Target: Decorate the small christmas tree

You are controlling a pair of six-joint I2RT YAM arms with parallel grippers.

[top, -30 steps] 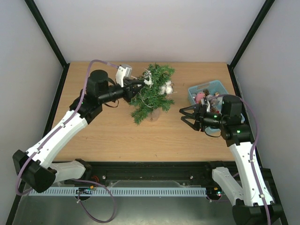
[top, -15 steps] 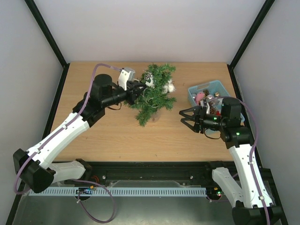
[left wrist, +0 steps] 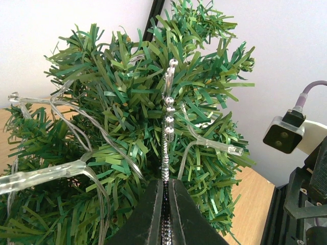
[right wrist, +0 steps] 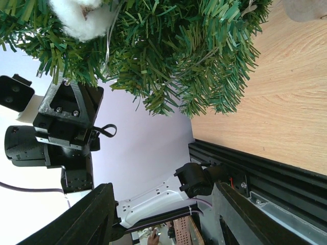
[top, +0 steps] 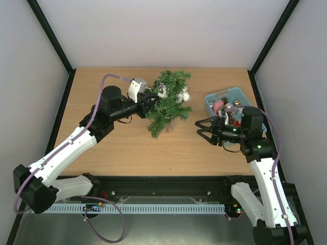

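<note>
Left fingers: are pressing flat together on a thin, glittery silver ornament; no gap is showing between them.
Right fingers: are standing apart at a middle width and are holding nothing.
Right gripper: is hanging over the bare wood of the table, to the right of the tree. It is pointing toward the tree but is not touching it.
Left gripper: is reaching in from the left, and its tip is going into the needles on the tree's left side.
Silver ornament: is sticking edge-on from between the left fingers straight up over the branches, with small silver beads shining on it.
Tree: is standing on the far middle part of the table, between the two grippers. Its small brownish base is resting on the wood, and in the top view its tip is leaning toward the far side.
Light wire: is lying across the branches, clear, with small clear bulbs at the ends.
White puff: is sitting among the needles on the tree's right side.
Pale ornament: is hanging on the upper left of the tree, just beyond the left gripper; I cannot tell what kind it is.
Basket: is standing at the far right of the table, light blue, apart from the tree. It is carrying mixed ornaments, and the right arm is partly covering it.
</note>
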